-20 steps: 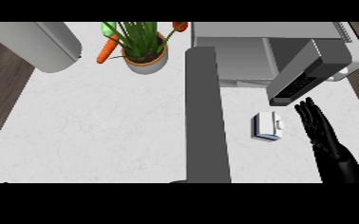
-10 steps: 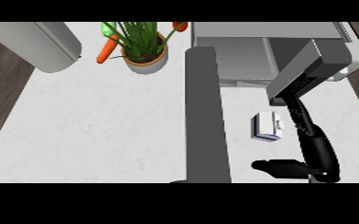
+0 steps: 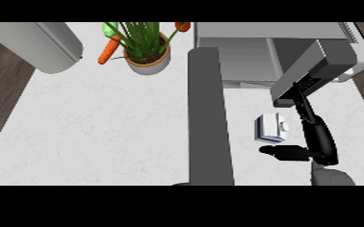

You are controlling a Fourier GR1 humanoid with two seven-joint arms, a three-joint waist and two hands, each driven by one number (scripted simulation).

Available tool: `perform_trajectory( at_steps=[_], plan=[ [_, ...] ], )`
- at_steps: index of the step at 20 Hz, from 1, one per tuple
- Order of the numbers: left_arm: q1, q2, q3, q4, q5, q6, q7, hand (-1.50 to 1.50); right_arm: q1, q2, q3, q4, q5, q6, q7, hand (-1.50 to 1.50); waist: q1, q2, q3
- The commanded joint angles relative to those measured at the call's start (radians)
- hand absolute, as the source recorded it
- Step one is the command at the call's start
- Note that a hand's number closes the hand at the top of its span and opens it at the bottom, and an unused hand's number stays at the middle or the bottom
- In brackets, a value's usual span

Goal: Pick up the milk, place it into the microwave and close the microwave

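Small white milk carton with blue trim (image 3: 271, 127) stands on the white speckled counter (image 3: 107, 125), lower right of frame, below the open grey microwave (image 3: 256, 53) and right of its swung-out door (image 3: 313, 69). Right hand (image 3: 313, 142) is just right of the carton: fingers straight, thumb spread wide beneath it, holding nothing. Left hand not visible.

Grasp step: bring fingers and thumb to opposite carton sides before curling, keep it upright, and clear the door edge when lifting.

One milk carton (image 3: 271, 127), one microwave (image 3: 284, 53), one potted plant (image 3: 146, 45), one hand (image 3: 313, 134)
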Motion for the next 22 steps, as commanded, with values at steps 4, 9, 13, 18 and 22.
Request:
perform_trajectory(
  at_steps=[4,9,13,18,22],
  plan=[
    [-0.073,-0.013,0.039,0.085,-0.009,-0.025,-0.004,-1.5,-0.083,-0.035,-0.008,0.282,0.015,0.024,-0.174,-1.5,-0.001,0.002,0.0],
    [0.037,-0.011,0.105,0.02,0.073,-0.103,-0.034,-1.5,-0.116,-0.031,0.003,0.408,0.043,0.003,-0.233,-1.5,0.006,0.0,0.0],
    [0.019,-0.023,0.059,-0.007,0.042,-0.075,0.005,-1.5,-0.129,-0.039,0.0,0.511,0.075,-0.046,-0.297,-1.5,0.003,0.002,0.001],
    [0.046,-0.023,0.092,0.001,0.067,-0.111,-0.02,-1.5,-0.176,-0.017,-0.016,0.61,0.107,-0.176,-0.351,-1.5,0.004,0.001,0.001],
    [0.059,-0.014,0.087,-0.024,0.054,-0.109,-0.022,-1.5,-0.224,-0.068,-0.039,0.771,0.152,-0.261,-0.468,1.5,0.013,0.005,0.002]
  ],
)
